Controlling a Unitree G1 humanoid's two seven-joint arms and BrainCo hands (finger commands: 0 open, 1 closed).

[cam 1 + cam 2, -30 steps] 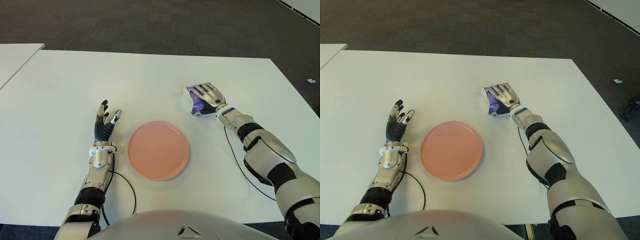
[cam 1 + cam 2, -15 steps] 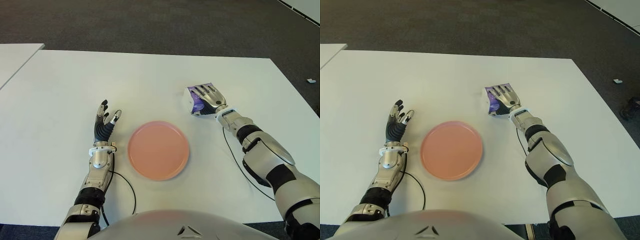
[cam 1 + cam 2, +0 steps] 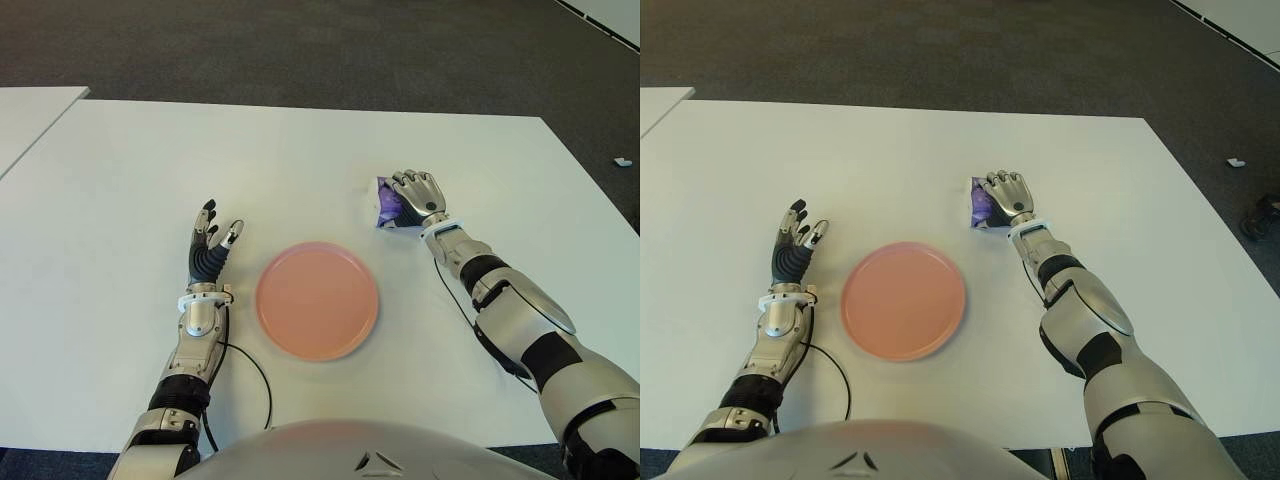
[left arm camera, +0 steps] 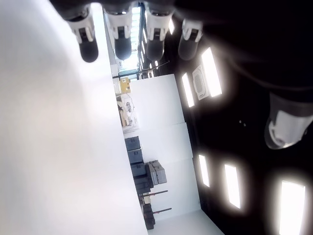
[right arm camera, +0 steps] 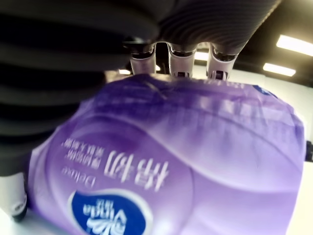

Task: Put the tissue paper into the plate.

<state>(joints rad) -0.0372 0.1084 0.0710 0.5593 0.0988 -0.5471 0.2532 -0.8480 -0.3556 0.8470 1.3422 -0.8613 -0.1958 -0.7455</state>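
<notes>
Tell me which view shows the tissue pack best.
The right wrist view: the purple tissue pack fills it, print readable, the right hand curled over it. Both eye views show only its purple edge beside that hand. The left wrist view shows none of it.

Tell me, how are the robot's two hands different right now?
The right hand is curled around the purple tissue pack; the left hand holds nothing, fingers straight. The right hand is far right of the pink plate; the left is beside its left edge. Both show over the white table.
</notes>
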